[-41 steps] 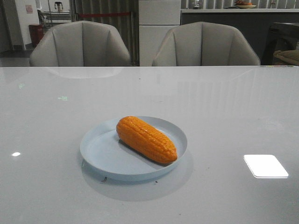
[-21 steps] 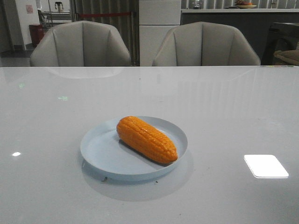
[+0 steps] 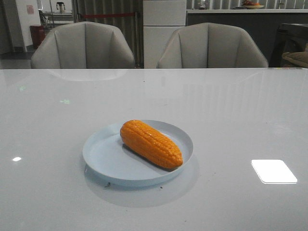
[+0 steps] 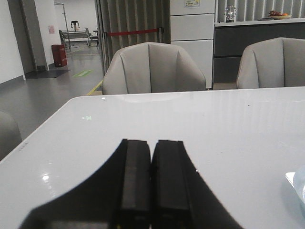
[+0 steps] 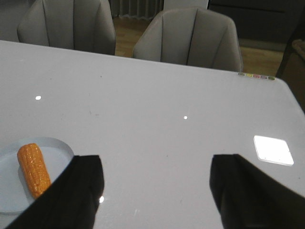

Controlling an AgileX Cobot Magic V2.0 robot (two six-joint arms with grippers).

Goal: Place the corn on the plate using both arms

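— So, front view first: what do you have?

— You have the corn (image 3: 151,144) lying flat inside the plate (image 3: 103,159), set diagonally, its tapered end close to the rim on the right. The plate sits on the bench (image 3: 240,115), and neither arm shows in this view. To my eye the placing looks done.

— Then what can still go wrong for you?

— Take the left wrist view. Your left gripper (image 4: 151,179) has its jaws pressed together with nothing between them, hovering over bare bench, and only a sliver of the plate's edge (image 4: 298,183) shows at the side. If you swing that arm sideways at a low height, I judge it could clip the rim and slide the plate.

— And the right wrist view?

— Your right gripper (image 5: 157,191) has its jaws wide apart and empty, above the bench, with the plate (image 5: 59,148) and corn (image 5: 33,169) just beyond one finger. The cob is round and glossy, so a knock to the plate would likely roll it off over that low rim. Lift before you travel.
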